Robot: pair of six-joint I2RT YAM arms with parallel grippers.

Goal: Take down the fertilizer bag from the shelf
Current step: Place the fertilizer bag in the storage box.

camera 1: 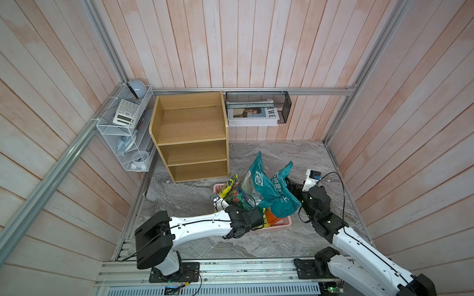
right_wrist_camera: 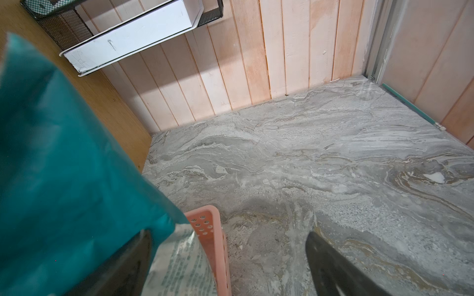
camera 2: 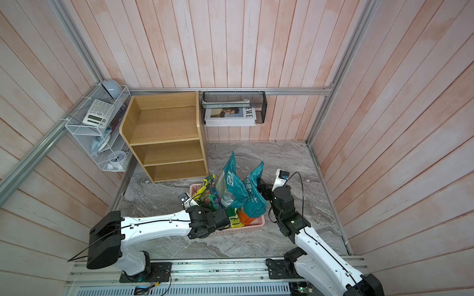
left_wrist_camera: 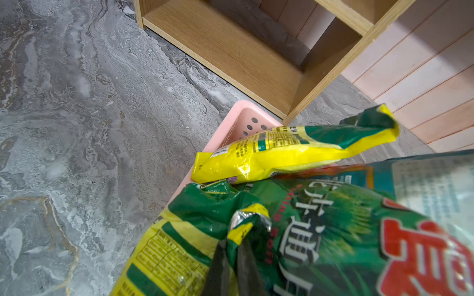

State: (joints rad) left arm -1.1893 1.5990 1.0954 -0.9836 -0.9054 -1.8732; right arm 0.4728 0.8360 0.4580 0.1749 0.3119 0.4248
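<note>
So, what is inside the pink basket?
Two teal bags stand in it, with a yellow bag, a green bag and an orange pack. They cover the basket's bottom; anything beneath is hidden.

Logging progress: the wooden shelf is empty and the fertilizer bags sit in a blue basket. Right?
Wrong colour: the basket is pink, as both top views show. The wooden shelf is empty and the fertilizer bags sit in that basket.

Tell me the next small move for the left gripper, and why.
Probably open the left gripper and let go. It is shut on a fold of the green bag, which seems to rest in the basket with the other bags, and every tier of the shelf is bare, so the bag looks already taken down.
</note>
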